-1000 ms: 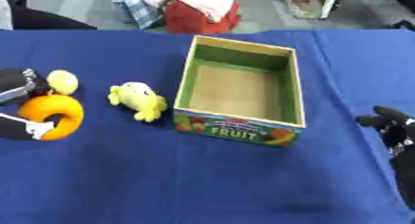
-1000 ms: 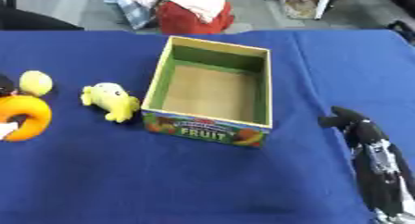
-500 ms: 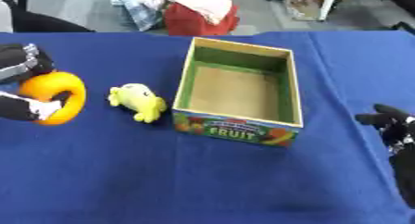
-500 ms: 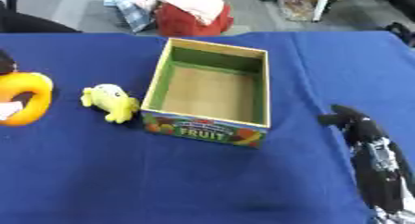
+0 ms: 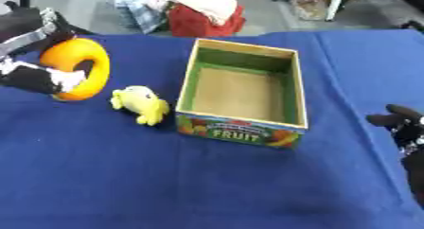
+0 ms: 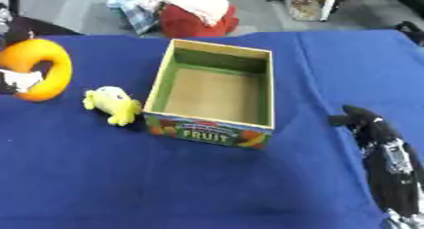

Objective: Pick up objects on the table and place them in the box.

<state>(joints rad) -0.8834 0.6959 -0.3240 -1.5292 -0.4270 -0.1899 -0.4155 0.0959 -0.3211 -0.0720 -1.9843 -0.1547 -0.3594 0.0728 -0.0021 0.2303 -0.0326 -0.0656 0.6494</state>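
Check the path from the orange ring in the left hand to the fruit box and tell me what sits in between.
The left hand holds the orange ring at the table's left. The yellow plush toy lies on the blue cloth between the ring and the box, beside the box's left wall. Carried above the toy, nothing else visible blocks the way.

An orange ring [image 5: 76,68] is held up in the left hand at the table's left. A yellow plush toy [image 5: 142,104] lies just beside the open, empty fruit box [image 5: 242,128].

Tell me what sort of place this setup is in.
Probably an indoor lab or workroom set up for toy sorting practice. A table under a blue cloth holds a cardboard fruit box and a yellow plush toy, and behind the table a grey floor carries a red bag and other clutter.
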